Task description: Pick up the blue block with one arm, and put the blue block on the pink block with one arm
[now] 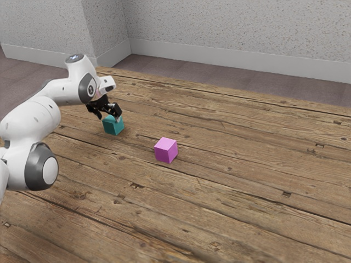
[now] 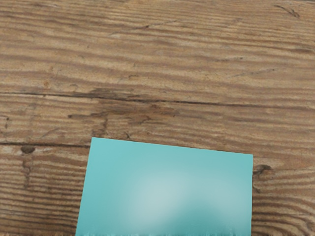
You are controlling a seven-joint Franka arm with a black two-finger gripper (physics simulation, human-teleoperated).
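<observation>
The black two-finger gripper point(image 1: 111, 114) sits atop the small teal-blue cube point(image 1: 113, 127) just beneath it. I cannot tell whether it grips. It should clamp squarely before lifting toward the pink cube point(image 1: 165, 149) beyond.

Lighting's bright and pretty flat all over, soft and coming from above. The pink block point(image 1: 165, 149) has a pale top and darker sides, with just a faint smudge of shadow on the tabletop point(image 1: 230, 164) at its base. Same deal under the blue block point(image 1: 113, 126). The white arm point(image 1: 33, 120) fades to grey on its undersides. In the wrist view the blue block point(image 2: 167, 191) has a milky washed-out patch and goes smeary nearest the camera.
</observation>
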